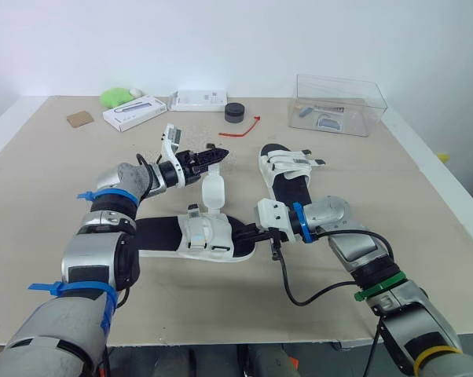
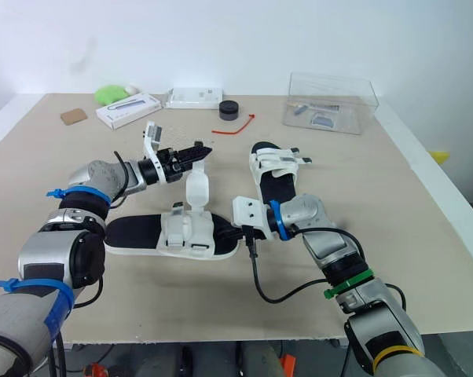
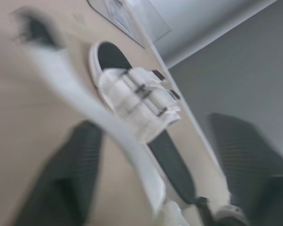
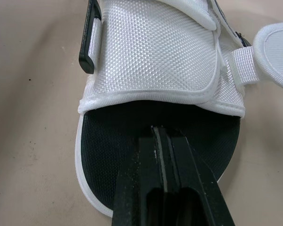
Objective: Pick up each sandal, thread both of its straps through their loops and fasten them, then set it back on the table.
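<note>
Left fingers (image 3: 71,183) spread astride the raised strap (image 1: 213,192), not gripping. Right fingers (image 4: 146,179) closed empty, tips at the near sandal (image 1: 197,236) toe. Advised: pinch strap tip squarely before feeding the loop (image 4: 87,42).

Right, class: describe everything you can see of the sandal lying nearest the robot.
The near sandal lies flat on the table, toe toward the robot's right. Black textured footbed, white sole edge, white woven upper with black loops. One white strap is undone and stands up toward the left gripper. The right gripper, shut, rests on the footbed's toe end.
</note>
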Controlling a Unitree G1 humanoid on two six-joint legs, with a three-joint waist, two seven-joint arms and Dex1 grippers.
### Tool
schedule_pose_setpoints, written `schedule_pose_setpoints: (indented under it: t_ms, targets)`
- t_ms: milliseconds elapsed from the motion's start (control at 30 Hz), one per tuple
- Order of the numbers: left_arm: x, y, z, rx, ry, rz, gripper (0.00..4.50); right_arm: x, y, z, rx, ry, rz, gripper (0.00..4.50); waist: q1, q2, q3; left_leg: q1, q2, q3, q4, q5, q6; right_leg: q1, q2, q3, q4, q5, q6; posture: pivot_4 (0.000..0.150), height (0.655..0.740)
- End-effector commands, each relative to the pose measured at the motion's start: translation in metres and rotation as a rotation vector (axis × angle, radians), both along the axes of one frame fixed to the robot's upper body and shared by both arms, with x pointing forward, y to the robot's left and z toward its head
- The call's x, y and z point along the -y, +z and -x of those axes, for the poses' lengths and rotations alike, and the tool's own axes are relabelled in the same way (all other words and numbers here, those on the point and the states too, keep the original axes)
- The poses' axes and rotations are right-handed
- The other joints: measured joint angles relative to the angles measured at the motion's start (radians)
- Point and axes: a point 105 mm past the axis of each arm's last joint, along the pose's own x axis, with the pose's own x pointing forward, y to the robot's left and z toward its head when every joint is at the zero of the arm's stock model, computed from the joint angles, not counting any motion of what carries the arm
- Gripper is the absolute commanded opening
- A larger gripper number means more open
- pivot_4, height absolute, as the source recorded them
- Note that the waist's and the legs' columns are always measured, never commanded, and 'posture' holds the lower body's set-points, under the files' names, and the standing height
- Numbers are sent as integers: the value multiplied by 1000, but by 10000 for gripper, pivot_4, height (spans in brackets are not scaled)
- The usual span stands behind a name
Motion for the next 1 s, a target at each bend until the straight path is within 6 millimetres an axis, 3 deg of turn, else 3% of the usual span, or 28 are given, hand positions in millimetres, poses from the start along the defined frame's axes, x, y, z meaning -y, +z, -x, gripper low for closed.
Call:
schedule_pose_setpoints:
  t_ms: [33,133,167,300,467,600,700,800,1000]
  targets:
    - [2,20,-3,116,-6,-16,17740,19,-20,-4,-43,-73,91,0,0,0,0,0,0,0,0,0,0,0,0,0,0,0,0,1500,7400]
    - [4,22,-4,171,2,-49,2921,19,-20,-4,-41,-70,94,0,0,0,0,0,0,0,0,0,0,0,0,0,0,0,0,1500,7400]
    - [4,21,-5,186,1,-64,276,19,-20,-4,-41,-69,94,0,0,0,0,0,0,0,0,0,0,0,0,0,0,0,0,1500,7400]
    - [7,18,-3,313,-21,-183,276,17,-20,-3,-40,-64,94,0,0,0,0,0,0,0,0,0,0,0,0,0,0,0,0,1500,7400]
    - [14,21,15,642,-115,-399,276,18,-22,-2,-41,-63,96,0,1,0,0,0,0,0,0,0,0,0,0,0,0,0,0,1500,7400]
    - [16,19,59,1123,-283,-686,276,19,-22,-2,-43,-70,96,0,0,0,0,0,1,2,-1,0,0,-1,0,3,0,3,-6,1500,7400]
    - [11,5,101,1542,-481,-921,276,21,-22,-2,-45,-72,99,0,3,0,0,0,1,1,-1,0,0,-1,-1,4,0,3,-7,1500,7400]
    - [2,-2,128,1913,-577,-1016,276,21,-23,-2,-46,-71,101,0,5,1,0,1,1,2,-1,0,0,0,-6,3,0,3,-7,1500,7400]
    - [-4,-15,141,2145,-682,-1032,276,19,-24,-3,-47,-60,107,0,7,1,0,1,0,5,0,3,5,1,-10,1,-2,1,-3,1500,7400]
